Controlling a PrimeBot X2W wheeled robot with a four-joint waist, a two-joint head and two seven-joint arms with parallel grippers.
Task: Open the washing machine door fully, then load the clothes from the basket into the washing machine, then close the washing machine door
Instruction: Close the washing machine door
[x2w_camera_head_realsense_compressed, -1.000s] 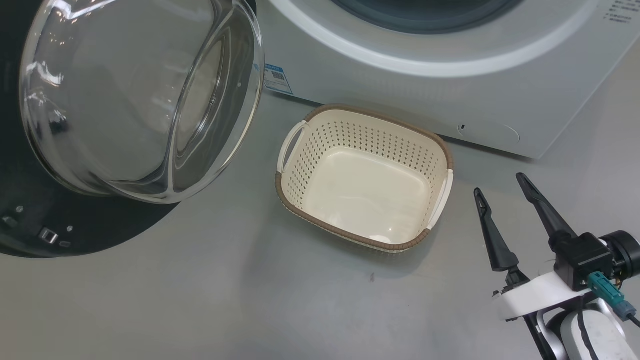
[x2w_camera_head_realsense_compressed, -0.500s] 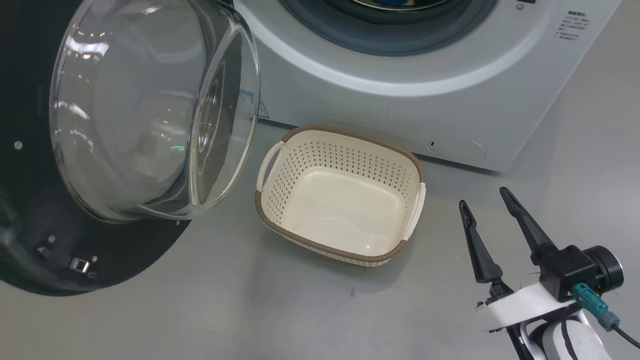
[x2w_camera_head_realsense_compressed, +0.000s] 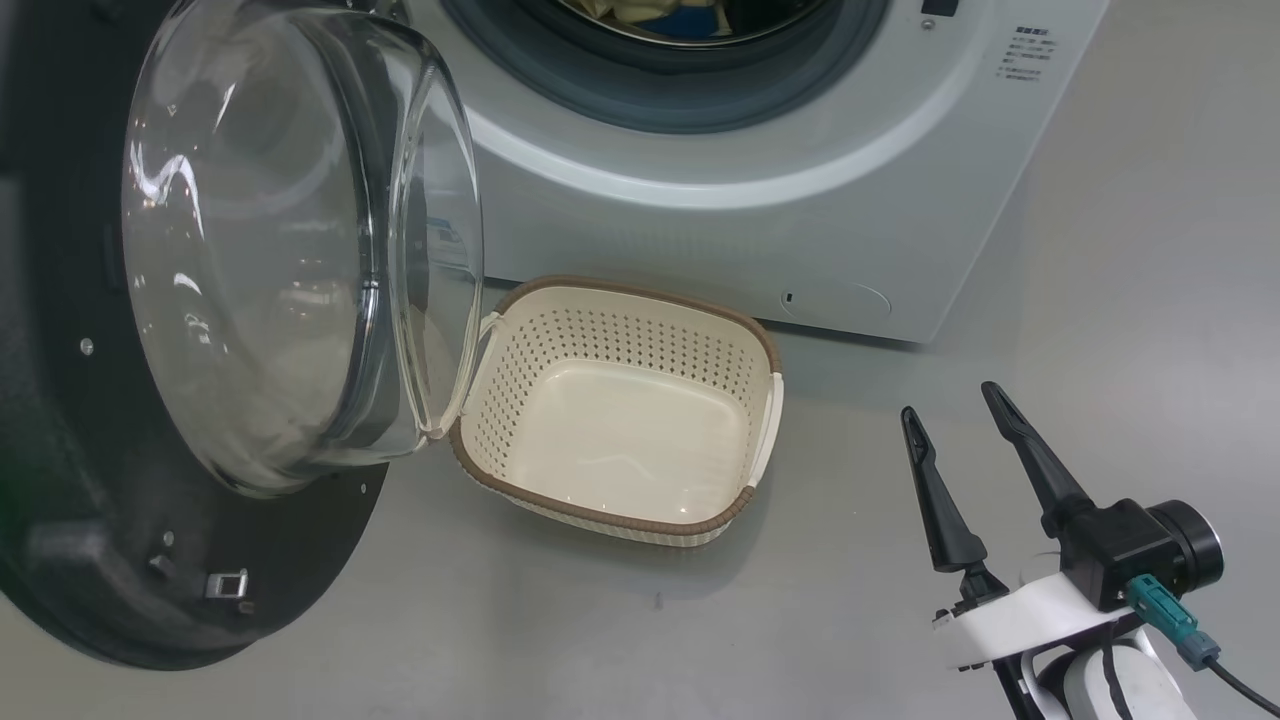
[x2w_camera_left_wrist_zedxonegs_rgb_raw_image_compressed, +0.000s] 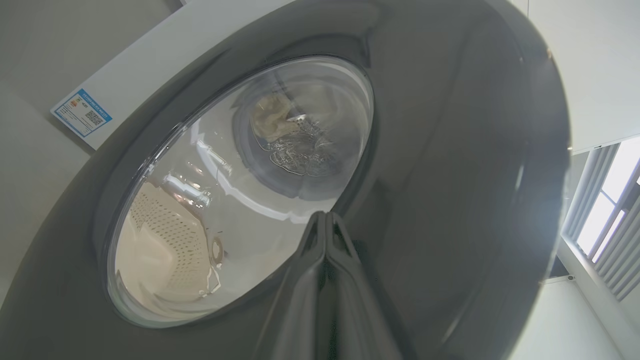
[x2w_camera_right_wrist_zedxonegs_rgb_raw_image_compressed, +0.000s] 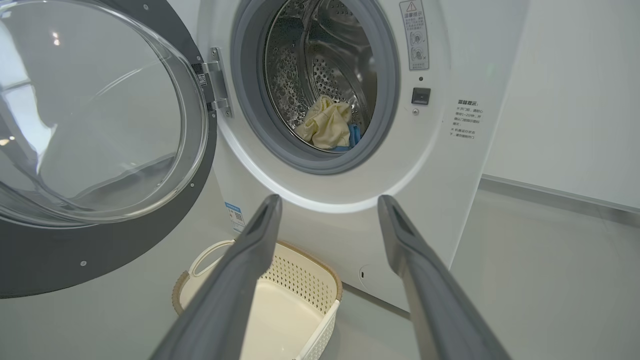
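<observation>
Above the smooth grey floor (x2w_camera_head_realsense_compressed: 560, 640), right hand (x2w_camera_head_realsense_compressed: 949, 400) gapes empty; left hand (x2w_camera_left_wrist_zedxonegs_rgb_raw_image_compressed: 326, 216), shut, perhaps touches door (x2w_camera_left_wrist_zedxonegs_rgb_raw_image_compressed: 450, 175).

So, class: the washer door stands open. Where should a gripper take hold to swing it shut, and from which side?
Take the door by its black rim at the edge far from the hinge, coming from the outer side. The glass centre bulges smooth and offers no hold; the far edge likely gives the easiest swing.
</observation>
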